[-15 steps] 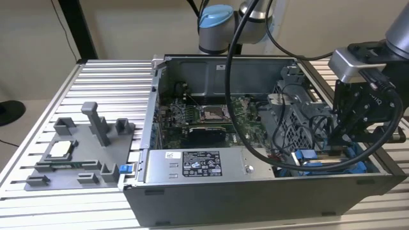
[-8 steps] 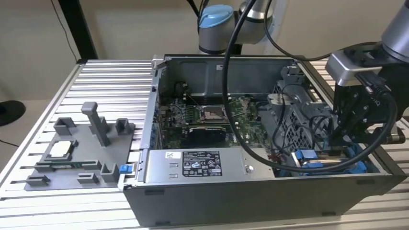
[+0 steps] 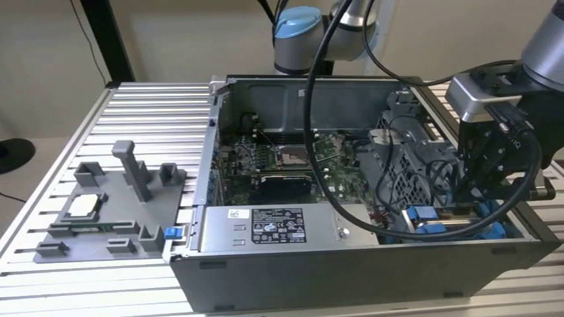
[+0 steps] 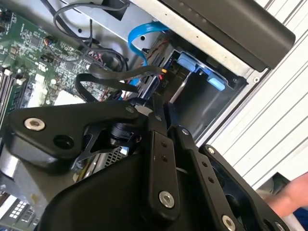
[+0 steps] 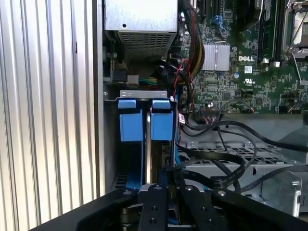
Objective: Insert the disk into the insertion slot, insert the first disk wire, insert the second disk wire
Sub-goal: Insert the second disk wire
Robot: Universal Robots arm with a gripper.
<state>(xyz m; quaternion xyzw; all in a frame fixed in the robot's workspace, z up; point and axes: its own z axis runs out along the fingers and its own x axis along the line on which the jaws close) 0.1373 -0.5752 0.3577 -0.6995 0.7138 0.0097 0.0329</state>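
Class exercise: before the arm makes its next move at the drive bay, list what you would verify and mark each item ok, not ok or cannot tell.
1. Gripper lined up over the insertion slot: ok.
2. Disk standing edge-on in the slot between the blue tabs: ok.
3. Disk fully seated: cannot tell.
4. Black cables lying beside the slot, not across it: ok.
5. Blue cable plugged into the disk: cannot tell.

We see an open case [image 3: 352,264] on a slatted table [image 3: 150,105], motherboard [image 3: 282,158] exposed, power supply [image 3: 282,228] along its near wall. A grey fixture [image 3: 110,211] lies toward the exterior view's left. The gripper [image 3: 480,191] reaches down into the slot [image 3: 440,221], among blue parts and black cables.
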